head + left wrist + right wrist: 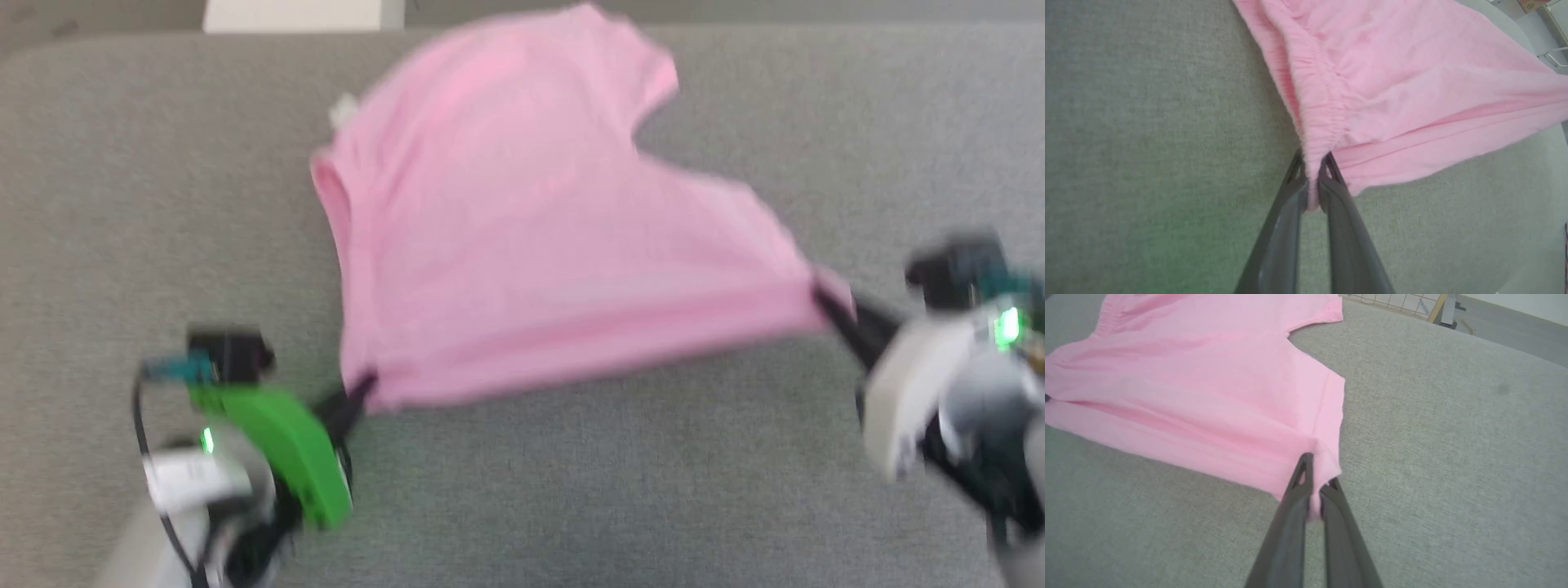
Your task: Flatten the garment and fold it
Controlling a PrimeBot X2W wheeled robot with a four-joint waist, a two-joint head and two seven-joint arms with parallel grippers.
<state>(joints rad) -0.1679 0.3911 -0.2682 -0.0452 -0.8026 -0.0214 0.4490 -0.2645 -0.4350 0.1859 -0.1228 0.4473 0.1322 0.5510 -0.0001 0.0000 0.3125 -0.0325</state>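
Observation:
The light-pink garment (522,220) lies spread over the grey table (122,204), its near edge pulled taut between my two grippers. My left gripper (363,388) is shut on the garment's near left corner; the left wrist view shows the gathered elastic hem (1316,102) pinched between the dark fingers (1286,228) of that gripper (1312,163). My right gripper (820,298) is shut on the near right corner, and the right wrist view shows a fold of the garment (1208,384) clamped at that gripper's (1318,473) tips. A small white tag (343,108) sticks out at the far left edge.
The grey fabric-covered table (1453,457) reaches past the garment on the left, right and near sides. A white object (294,15) sits beyond the table's far edge. In the right wrist view a wire rack and a wooden leg (1435,308) stand past the table.

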